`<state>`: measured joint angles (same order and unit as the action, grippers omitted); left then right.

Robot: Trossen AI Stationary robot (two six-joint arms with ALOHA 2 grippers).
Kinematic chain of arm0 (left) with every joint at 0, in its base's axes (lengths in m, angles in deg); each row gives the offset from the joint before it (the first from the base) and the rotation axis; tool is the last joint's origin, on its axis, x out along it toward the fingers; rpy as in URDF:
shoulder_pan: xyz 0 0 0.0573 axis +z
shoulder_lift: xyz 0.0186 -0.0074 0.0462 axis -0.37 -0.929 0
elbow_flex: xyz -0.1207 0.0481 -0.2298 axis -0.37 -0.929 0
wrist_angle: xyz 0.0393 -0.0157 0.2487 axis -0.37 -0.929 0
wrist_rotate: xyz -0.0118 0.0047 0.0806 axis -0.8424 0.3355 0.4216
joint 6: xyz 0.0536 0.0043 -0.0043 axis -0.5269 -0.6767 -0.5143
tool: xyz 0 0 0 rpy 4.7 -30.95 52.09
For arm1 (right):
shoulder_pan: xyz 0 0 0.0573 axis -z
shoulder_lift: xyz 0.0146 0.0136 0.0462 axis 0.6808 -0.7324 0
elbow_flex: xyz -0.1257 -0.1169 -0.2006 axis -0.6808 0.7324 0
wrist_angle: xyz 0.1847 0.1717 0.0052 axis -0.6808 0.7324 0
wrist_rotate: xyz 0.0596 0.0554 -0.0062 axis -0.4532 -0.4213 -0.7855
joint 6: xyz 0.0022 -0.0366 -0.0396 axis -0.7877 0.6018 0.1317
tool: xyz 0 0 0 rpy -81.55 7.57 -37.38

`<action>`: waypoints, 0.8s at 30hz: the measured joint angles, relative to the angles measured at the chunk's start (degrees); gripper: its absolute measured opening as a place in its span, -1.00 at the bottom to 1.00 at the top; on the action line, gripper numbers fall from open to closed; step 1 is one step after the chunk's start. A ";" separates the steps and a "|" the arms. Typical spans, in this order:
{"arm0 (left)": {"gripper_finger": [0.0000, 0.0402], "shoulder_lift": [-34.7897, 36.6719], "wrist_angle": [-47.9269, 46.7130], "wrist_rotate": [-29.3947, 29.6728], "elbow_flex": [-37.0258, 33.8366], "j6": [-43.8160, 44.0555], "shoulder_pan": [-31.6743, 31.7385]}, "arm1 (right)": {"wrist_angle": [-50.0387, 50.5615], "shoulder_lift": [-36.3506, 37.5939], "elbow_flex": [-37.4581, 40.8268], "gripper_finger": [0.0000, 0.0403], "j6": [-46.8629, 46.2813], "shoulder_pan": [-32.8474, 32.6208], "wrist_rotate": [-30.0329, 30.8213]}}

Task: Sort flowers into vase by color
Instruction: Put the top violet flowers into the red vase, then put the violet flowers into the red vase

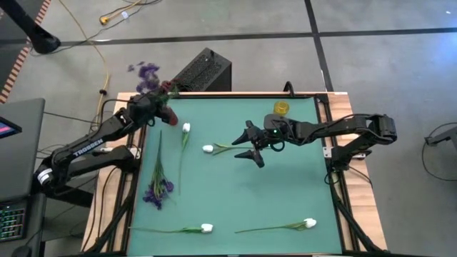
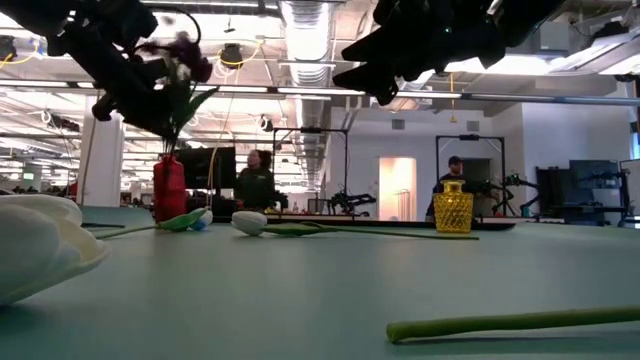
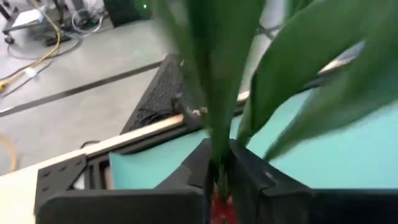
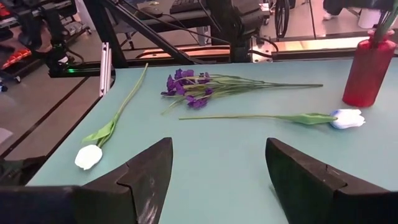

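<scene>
Green table [image 1: 285, 207] strewn with white tulips [image 1: 206, 228], left fingers [image 3: 249, 180] clamped on purple stem [image 3: 217, 112], right fingers [image 4: 311, 180] apart.

Purple flower [image 1: 148, 73] upright in red vase [image 1: 170, 118], white tulips [image 1: 206, 228] and purple stem [image 1: 158, 191] lying flat

black box [image 1: 205, 71] behind table; two people [image 2: 256, 175] in background.

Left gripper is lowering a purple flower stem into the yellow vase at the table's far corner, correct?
Not the yellow vase: the high view shows the left gripper with the purple flower over the red vase; the yellow one stands apart, near the right arm.
</scene>
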<state>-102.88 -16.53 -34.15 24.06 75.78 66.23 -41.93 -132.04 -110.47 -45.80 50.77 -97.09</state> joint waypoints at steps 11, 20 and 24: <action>-0.29 0.00 -0.39 -3.13 0.00 -2.62 0.00 | 0.01 0.00 0.00 0.41 0.34 0.00 0.00; -0.12 0.00 -3.95 -6.09 0.00 -4.57 0.00 | 0.01 0.00 0.00 0.41 0.34 0.00 0.00; -0.09 0.00 -9.98 -6.11 1.88 -4.94 0.00 | 0.01 0.00 0.00 0.41 0.34 0.00 0.00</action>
<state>-102.88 -26.51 -40.26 25.94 70.84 66.23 -41.91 -132.04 -110.47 -45.46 50.77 -97.09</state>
